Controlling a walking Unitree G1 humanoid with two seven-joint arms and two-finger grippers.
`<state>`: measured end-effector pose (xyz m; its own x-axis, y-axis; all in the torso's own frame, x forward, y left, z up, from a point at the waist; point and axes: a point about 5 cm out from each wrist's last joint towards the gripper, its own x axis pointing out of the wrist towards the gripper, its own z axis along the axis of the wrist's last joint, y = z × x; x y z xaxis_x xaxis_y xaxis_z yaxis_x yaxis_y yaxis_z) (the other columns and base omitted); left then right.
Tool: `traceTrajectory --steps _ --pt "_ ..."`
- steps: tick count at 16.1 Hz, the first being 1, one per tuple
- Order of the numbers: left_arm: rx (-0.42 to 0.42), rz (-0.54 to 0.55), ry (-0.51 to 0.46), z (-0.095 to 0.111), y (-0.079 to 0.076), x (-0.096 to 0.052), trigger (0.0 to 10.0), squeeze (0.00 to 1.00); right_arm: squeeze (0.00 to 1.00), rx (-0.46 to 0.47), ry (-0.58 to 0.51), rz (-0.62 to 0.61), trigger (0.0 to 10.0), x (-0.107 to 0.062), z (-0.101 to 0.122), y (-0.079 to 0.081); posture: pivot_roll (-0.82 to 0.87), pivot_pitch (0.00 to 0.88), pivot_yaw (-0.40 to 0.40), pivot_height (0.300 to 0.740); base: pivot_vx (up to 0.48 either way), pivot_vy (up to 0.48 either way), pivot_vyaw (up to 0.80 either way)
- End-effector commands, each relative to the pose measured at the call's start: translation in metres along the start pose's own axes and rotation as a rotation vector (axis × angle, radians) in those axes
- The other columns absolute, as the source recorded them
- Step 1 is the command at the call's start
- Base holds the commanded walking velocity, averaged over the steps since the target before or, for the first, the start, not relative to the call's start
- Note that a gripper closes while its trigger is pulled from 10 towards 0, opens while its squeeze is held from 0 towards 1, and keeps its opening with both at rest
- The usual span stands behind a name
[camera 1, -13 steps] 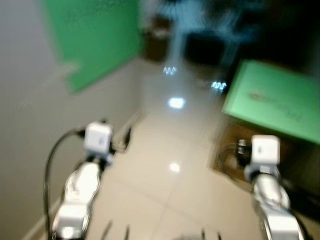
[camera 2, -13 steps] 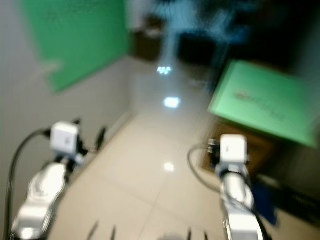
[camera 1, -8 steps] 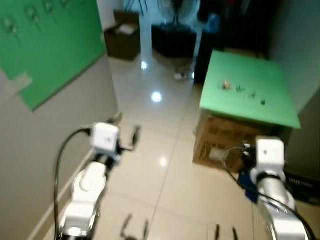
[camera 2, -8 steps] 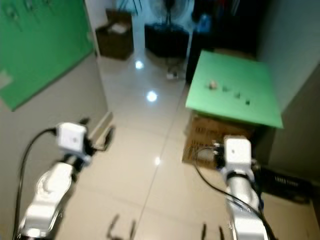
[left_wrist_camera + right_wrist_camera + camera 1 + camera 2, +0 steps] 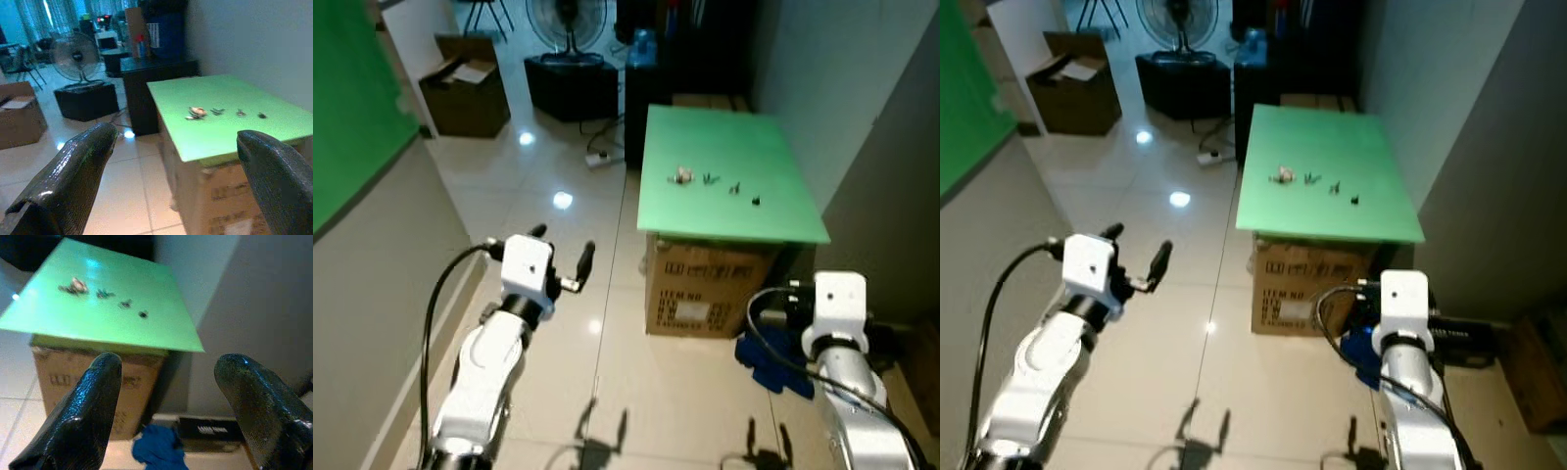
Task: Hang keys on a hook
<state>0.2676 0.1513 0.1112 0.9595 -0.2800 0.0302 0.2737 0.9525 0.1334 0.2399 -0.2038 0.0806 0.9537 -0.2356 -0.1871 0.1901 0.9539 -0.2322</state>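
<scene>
Four small key clusters [image 5: 717,180] on green board [image 5: 724,211]; both grippers' fingers [image 5: 78,171] [image 5: 93,396] spread apart, holding nothing

A green board [image 5: 724,176] lies atop a cardboard box [image 5: 705,289], ahead of both grippers. Beyond it stand a fan [image 5: 568,20] and an open carton [image 5: 465,93].

Keys [image 5: 683,176]: small pale-metallic bunch lying flat on the green tabletop [image 5: 773,211], toward its far-left part; too small to make out individual keys or a ring; nothing touches it. Just beside it, a short row of three smaller dark bits [image 5: 734,187] runs along the tabletop toward the right, each apart from the next; identity of these cannot be told. Same bunch in the right wrist view [image 5: 76,285], at the head of that row.
</scene>
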Motion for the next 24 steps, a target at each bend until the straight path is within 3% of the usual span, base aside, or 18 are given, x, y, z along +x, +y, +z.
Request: traceTrajectory --steps 1,8,18,24 --pt "0.025 0.021 0.013 -0.001 0.010 -0.002 10.0 0.00 0.00 0.012 -0.039 0.031 10.0 0.001 0.009 0.010 -0.07 0.000 0.018 0.740 0.382 0.000 0.00" --pt "0.021 0.017 0.013 -0.001 0.009 0.002 10.0 0.00 0.00 0.013 -0.108 0.101 10.0 0.002 0.020 0.017 -0.09 0.000 0.031 0.740 0.382 0.000 0.00" --pt "0.013 0.000 0.017 -0.002 0.005 0.004 10.0 0.00 0.00 0.011 -0.095 0.102 10.0 0.002 0.017 0.016 -0.10 0.000 0.035 0.740 0.381 0.000 0.00" --pt "0.013 -0.007 0.016 -0.002 0.003 0.004 10.0 0.00 0.00 0.012 -0.084 0.098 10.0 0.002 0.016 0.013 -0.10 0.000 0.036 0.740 0.382 0.000 -0.73"
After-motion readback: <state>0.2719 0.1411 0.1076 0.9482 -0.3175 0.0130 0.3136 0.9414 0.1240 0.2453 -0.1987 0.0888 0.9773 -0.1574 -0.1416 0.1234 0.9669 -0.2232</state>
